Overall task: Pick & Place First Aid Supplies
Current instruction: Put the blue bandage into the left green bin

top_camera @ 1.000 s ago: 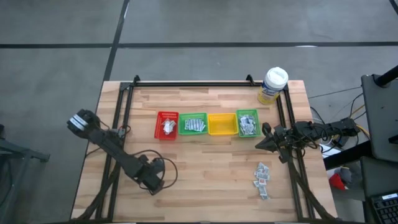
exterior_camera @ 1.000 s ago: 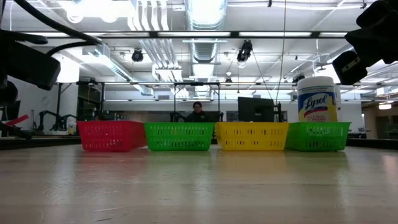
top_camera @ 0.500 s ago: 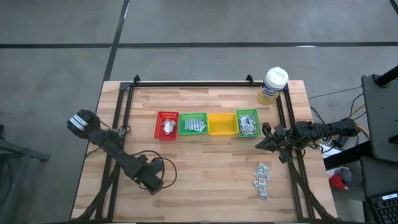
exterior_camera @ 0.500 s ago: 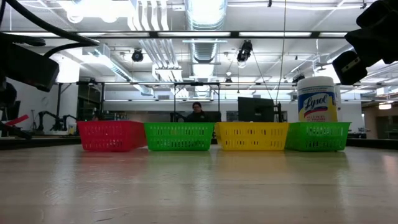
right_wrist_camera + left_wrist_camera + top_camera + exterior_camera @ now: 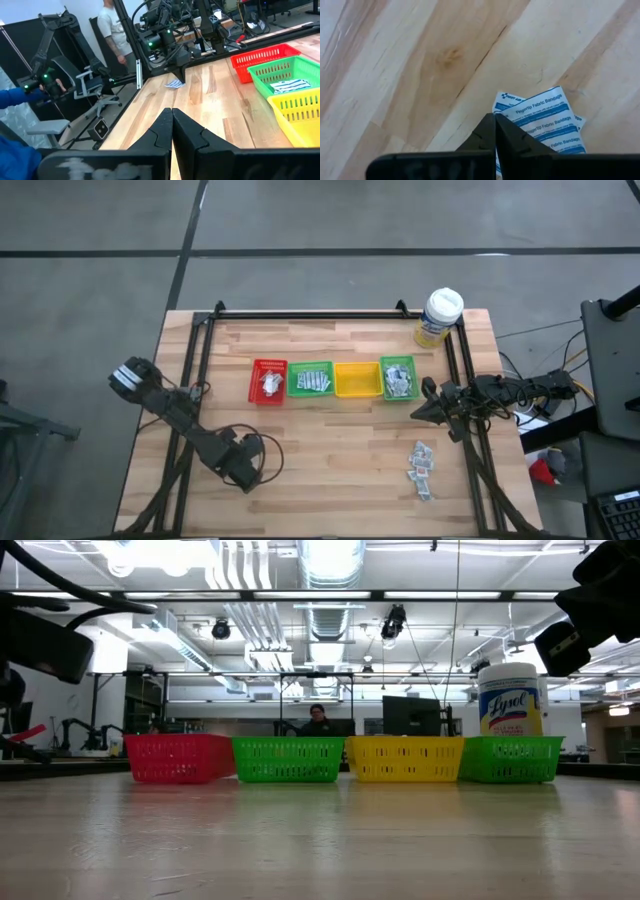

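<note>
We are pressing our left gripper (image 5: 495,125) down at the near-left of the pale wooden plank surface (image 5: 330,450), its fingers clenched together over a small stack of flat white-and-blue fingertip bandage sachets (image 5: 540,117). The closed tips are sitting on the stack's edge, so we judge the pick step is in hand, though we cannot tell whether a sachet is actually pinched. The next move calls for lifting straight up, checking that only one sachet is coming along, then carrying it toward the bin row.

At the near right, a loose cluster of mixed small sachets (image 5: 421,465) is waiting on the surface; they are too small for us to count.

Farther back, our right gripper (image 5: 422,412) is hovering clenched and empty just beside the rightmost bin.

Four mesh plastic bins are standing in a row: one red bin (image 5: 268,381), a green bin (image 5: 311,380), one yellow bin (image 5: 357,379) looking empty, and a second green bin (image 5: 398,377).

Beyond them, one yellow wipes tub with a white lid (image 5: 438,317) is standing at the far-right corner.
</note>
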Robot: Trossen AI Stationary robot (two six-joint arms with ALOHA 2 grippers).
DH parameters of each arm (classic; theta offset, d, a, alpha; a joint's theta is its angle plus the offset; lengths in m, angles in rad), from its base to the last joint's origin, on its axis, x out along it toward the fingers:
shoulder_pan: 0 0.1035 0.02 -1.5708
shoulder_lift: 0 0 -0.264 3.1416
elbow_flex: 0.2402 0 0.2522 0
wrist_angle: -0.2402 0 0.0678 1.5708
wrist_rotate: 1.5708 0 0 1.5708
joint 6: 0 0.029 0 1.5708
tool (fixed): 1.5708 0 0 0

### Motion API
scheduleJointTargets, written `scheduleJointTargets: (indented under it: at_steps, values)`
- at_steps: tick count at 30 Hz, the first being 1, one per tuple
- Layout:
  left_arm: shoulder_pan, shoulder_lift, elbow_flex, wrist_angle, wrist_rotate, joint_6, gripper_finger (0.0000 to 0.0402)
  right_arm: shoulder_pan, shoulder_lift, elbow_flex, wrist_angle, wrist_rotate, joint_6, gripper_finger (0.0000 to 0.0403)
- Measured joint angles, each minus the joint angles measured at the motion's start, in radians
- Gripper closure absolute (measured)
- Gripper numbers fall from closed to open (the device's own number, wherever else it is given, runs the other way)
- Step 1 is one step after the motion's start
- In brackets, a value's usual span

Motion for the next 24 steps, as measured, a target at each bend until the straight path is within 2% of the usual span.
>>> scheduleJointTargets:
  at_steps: [11, 19, 24]
  values:
    - [0.003, -0.058, 0.054, -0.097, -0.091, 0.014, 0.0401, 0.0, 0.0, 0.0, 0.0, 0.0, -0.002, 0.0394]
    - [0.003, -0.139, 0.073, -0.101, -0.159, 0.026, 0.0401, 0.0, 0.0, 0.0, 0.0, 0.0, -0.002, 0.0394]
    - [0.003, -0.135, 0.07, -0.126, -0.207, 0.024, 0.0401, 0.0, 0.0, 0.0, 0.0, 0.0, -0.002, 0.0394]
